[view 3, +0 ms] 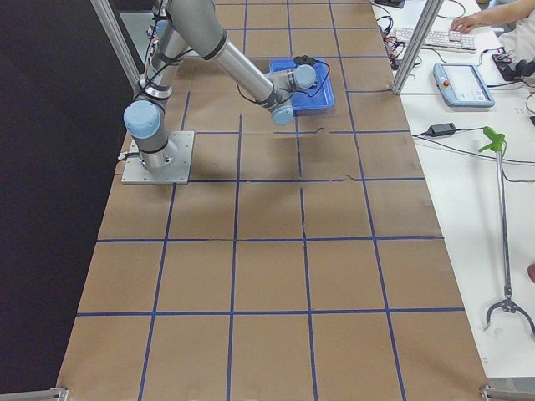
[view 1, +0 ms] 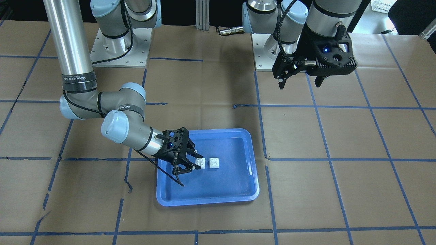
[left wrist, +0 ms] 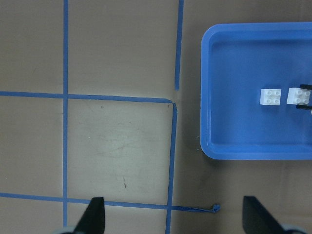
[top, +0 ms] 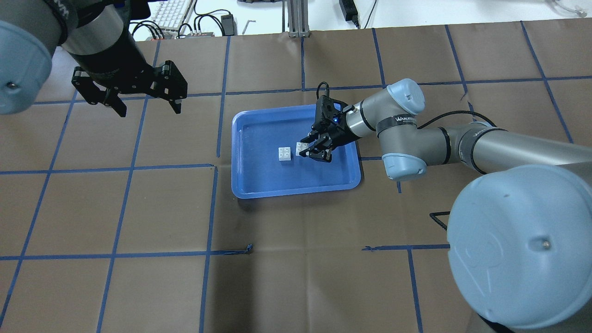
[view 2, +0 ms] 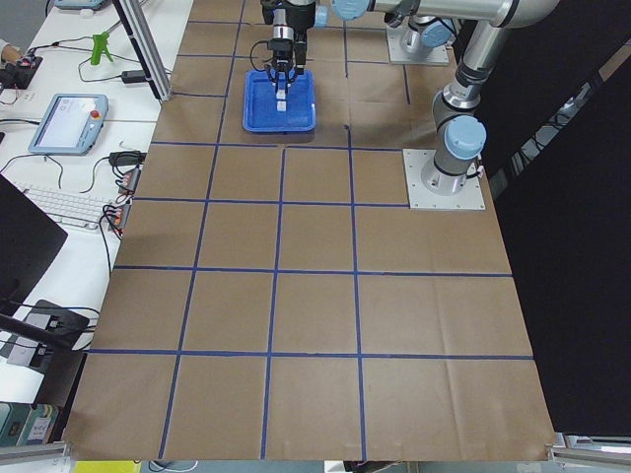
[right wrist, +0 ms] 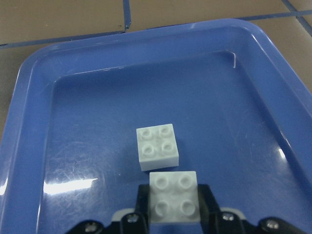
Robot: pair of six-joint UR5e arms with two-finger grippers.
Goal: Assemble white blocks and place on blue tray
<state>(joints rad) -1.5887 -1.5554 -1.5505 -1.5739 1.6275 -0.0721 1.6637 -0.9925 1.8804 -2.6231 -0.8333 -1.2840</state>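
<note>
Two white blocks lie studs up, side by side but apart, in the blue tray (view 1: 207, 200). My right gripper (view 1: 196, 161) reaches low into the tray and is shut on one white block (view 1: 200, 163); the right wrist view shows its pads (right wrist: 205, 195) tight on both sides of that block (right wrist: 173, 197). The other white block (view 1: 214, 162) rests free just beyond it (right wrist: 157, 146). My left gripper (view 1: 300, 85) is open and empty, hanging high over bare table away from the tray. It also shows in the overhead view (top: 150, 112).
The table is brown paper with a grid of blue tape lines (top: 217, 166). The two arm bases (view 1: 122, 51) stand on the robot's side. A keyboard and cables (top: 175, 14) lie beyond the far table edge.
</note>
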